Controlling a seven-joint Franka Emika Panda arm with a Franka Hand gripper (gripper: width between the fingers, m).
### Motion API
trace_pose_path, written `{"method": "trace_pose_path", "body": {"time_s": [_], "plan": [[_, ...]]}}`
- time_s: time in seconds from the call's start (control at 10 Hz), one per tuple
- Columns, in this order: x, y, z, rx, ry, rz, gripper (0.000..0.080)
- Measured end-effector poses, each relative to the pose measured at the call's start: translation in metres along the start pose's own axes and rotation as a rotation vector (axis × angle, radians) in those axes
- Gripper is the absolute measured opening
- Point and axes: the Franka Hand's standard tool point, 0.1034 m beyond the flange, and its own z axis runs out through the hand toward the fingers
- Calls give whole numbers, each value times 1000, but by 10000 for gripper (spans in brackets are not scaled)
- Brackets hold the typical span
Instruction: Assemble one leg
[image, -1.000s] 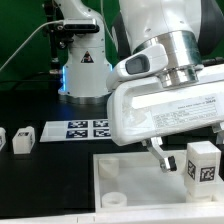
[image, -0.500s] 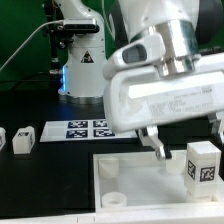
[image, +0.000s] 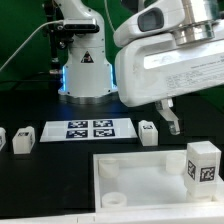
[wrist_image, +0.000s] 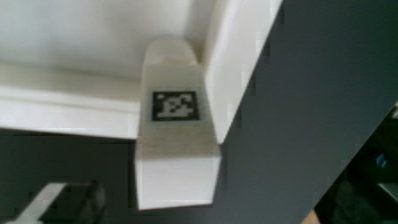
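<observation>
My gripper (image: 170, 124) has risen rightward; it is open and empty. A small white tagged leg (image: 202, 163) stands on the white square tray (image: 130, 166).

We log four small white legs, each tagged.
- Tallest leg (image: 202, 164): upright on the white tray (image: 135, 168), toward the exterior view's right.
- Second leg (image: 149, 132): lying on the black table (image: 60, 172), just beside the marker board (image: 85, 129).
- Third leg (image: 22, 138) and fourth leg (image: 2, 138): at the exterior view's left edge.

Exterior low, wide; wrist close on leg (wrist_image: 175, 110)
</observation>
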Motion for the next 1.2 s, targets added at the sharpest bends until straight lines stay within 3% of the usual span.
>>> {"method": "trace_pose_path", "body": {"time_s": [0.3, 0.5, 1.0, 1.2], "plan": [[0, -3, 7, 44, -244, -20, 649], [-3, -3, 11, 51, -283, -32, 649], [-2, -1, 11, 49, -278, -28, 649], [5, 10, 12, 18, -228, 85, 649]]}}
